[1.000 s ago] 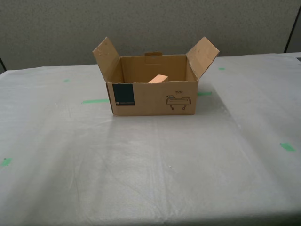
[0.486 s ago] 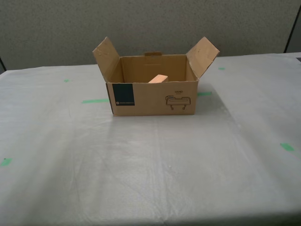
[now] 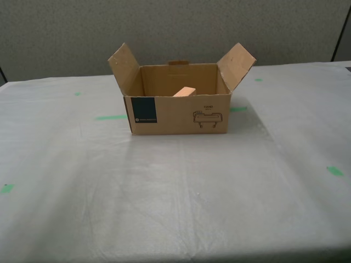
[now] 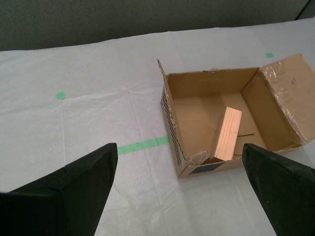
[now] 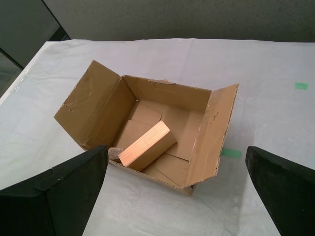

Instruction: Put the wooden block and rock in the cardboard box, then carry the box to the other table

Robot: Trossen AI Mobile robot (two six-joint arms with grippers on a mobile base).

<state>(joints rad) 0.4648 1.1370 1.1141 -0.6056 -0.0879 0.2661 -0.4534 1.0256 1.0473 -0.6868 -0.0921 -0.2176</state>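
Observation:
The cardboard box (image 3: pixel 175 114) stands open on the other table (image 3: pixel 181 186), its side flaps spread and its teal label facing the exterior view. The wooden block (image 3: pixel 185 91) leans inside it, one end poking above the front wall. Both wrist views show the block (image 4: pixel 227 132) (image 5: pixel 145 145) resting tilted on the box floor. Beside it the rock (image 4: pixel 198 157) (image 5: pixel 114 152) lies in a corner against the box wall; in the exterior view that wall hides it. My first gripper (image 5: pixel 175 162) and my second gripper (image 4: pixel 178 162) hover open, back from the box (image 4: pixel 206 83) (image 5: pixel 93 105), holding nothing. Neither arm shows in the exterior view.
Green tape pieces (image 3: pixel 109 117) (image 3: pixel 335 171) mark the wrinkled grey-white sheet around the box. A grey partition wall (image 3: pixel 175 27) runs behind the table's far edge. The table's near edge crosses the bottom of the exterior view.

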